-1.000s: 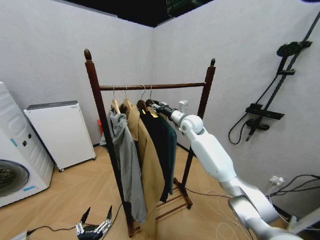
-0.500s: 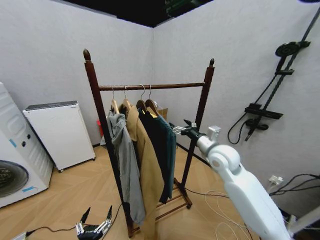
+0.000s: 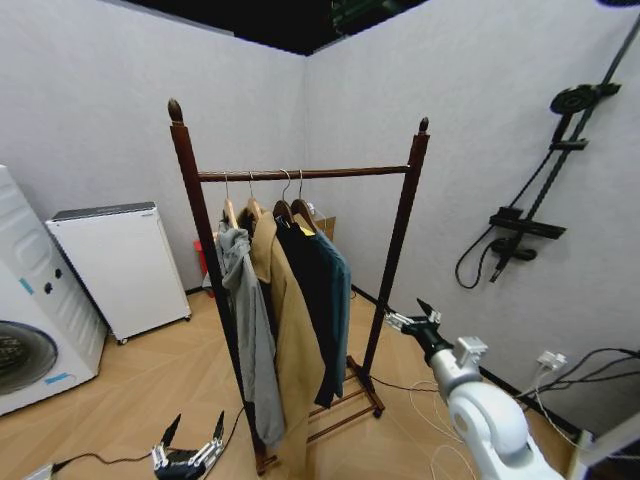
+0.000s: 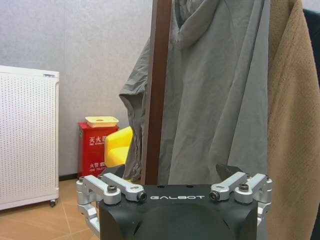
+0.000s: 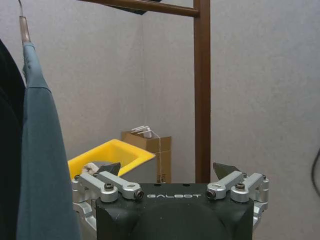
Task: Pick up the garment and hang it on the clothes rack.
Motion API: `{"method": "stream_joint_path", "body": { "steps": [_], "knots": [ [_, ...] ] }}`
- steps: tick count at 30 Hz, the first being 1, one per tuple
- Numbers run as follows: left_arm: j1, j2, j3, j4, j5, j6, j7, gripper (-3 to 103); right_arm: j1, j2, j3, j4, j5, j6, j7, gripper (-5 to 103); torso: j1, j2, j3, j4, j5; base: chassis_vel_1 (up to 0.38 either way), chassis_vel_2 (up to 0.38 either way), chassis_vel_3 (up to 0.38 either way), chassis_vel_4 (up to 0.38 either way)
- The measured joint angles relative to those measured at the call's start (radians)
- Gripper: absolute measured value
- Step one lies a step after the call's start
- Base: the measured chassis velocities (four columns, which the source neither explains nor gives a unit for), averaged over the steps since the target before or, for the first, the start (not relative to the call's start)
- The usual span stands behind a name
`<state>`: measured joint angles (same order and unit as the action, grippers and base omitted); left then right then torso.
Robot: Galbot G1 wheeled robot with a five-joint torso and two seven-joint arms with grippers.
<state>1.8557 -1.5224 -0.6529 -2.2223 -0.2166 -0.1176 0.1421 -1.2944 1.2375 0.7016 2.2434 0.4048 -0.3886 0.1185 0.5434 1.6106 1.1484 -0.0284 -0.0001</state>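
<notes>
The garment [image 3: 338, 290], a dark teal shirt-jacket on a wooden hanger, hangs from the clothes rack's bar [image 3: 300, 173] as the rightmost piece. Its sleeve edge [image 5: 42, 150] also shows in the right wrist view, beside the rack's post [image 5: 202, 90]. My right gripper [image 3: 405, 314] is open and holds nothing. It hovers low, to the right of the rack's right post [image 3: 396, 250] and apart from the cloth. My left gripper [image 3: 196, 428] is held open and level, well above the floor, in front of the rack's left post [image 4: 155, 90].
A grey hooded jacket [image 3: 245, 320] and a tan long coat [image 3: 295, 330] hang left of the garment. A washing machine [image 3: 25, 300] and a white cabinet [image 3: 120, 265] stand at left. A yellow bin [image 5: 112, 154] and cardboard box [image 5: 150, 145] sit behind the rack. Cables [image 3: 450, 430] lie on the floor at right.
My right gripper has let go of the hanger and drawn back from the bar, down and to the right. The garment stays hanging on the rack. The left arm has not moved.
</notes>
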Motion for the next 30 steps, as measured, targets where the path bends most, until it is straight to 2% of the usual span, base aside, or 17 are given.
{"method": "stream_joint_path", "body": {
  "steps": [1, 6, 15, 30],
  "knots": [
    [0.000, 0.000, 0.000, 0.000, 0.000, 0.000, 0.000, 100, -0.024, 0.017, 0.005, 0.003, -0.034, 0.023, -0.001, 100, 0.000, 0.000, 0.000, 0.0000, 0.0000, 0.000, 0.000, 0.000, 0.000],
    [0.000, 0.000, 0.000, 0.000, 0.000, 0.000, 0.000, 100, -0.049, 0.042, 0.005, 0.017, -0.056, 0.035, 0.001, 100, 0.000, 0.000, 0.000, 0.0003, 0.0000, 0.000, 0.000, 0.000, 0.000],
    [0.000, 0.000, 0.000, 0.000, 0.000, 0.000, 0.000, 100, -0.094, 0.088, -0.010, 0.039, -0.156, 0.084, 0.003, 100, 0.000, 0.000, 0.000, 0.0000, 0.0000, -0.012, -0.009, -0.008, -0.007],
    [0.000, 0.000, 0.000, 0.000, 0.000, 0.000, 0.000, 100, -0.099, 0.095, -0.004, 0.037, -0.160, 0.107, 0.004, 100, 0.000, 0.000, 0.000, 0.0002, 0.0000, -0.053, -0.108, -0.108, -0.046]
  ]
}}
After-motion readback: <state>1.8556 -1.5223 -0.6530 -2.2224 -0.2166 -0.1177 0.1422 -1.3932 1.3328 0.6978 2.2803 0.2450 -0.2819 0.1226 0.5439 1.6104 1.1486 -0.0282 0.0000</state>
